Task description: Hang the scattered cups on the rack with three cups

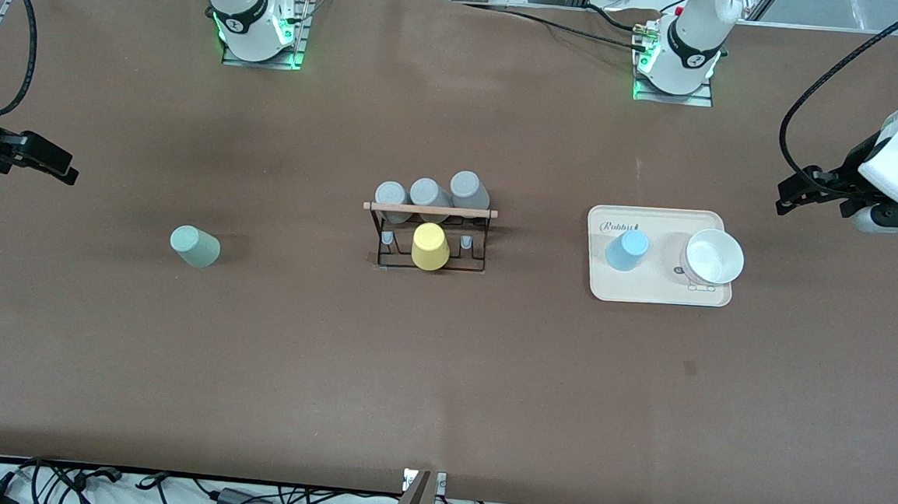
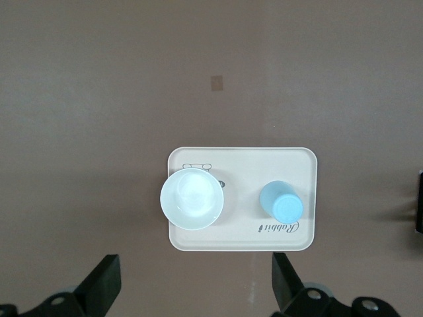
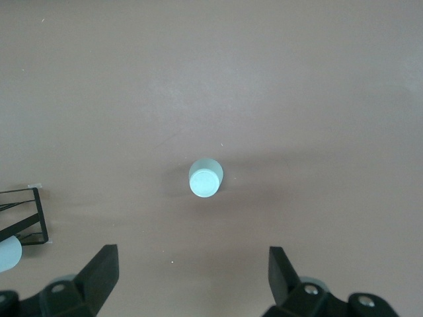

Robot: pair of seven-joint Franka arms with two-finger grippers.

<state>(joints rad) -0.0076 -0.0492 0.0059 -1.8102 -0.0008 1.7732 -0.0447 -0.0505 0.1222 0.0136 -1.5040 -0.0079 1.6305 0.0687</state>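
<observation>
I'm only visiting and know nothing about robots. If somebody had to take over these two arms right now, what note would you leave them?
Left gripper: open, empty, waiting in the air at its end of the table, past the cream tray.
Right gripper: open, empty, waiting at the other end.
Rack: mid-table, holding three grey cups and a yellow cup.
Light blue cup: upside down on the tray beside a white bowl.
Sage green cup: upside down on the table toward the right arm's end.
Done: neither loose cup hung.
Left: hang both.

White arms (image 1: 238, 5), black end effectors (image 1: 811, 192), green-lit bases, black cables.
</observation>
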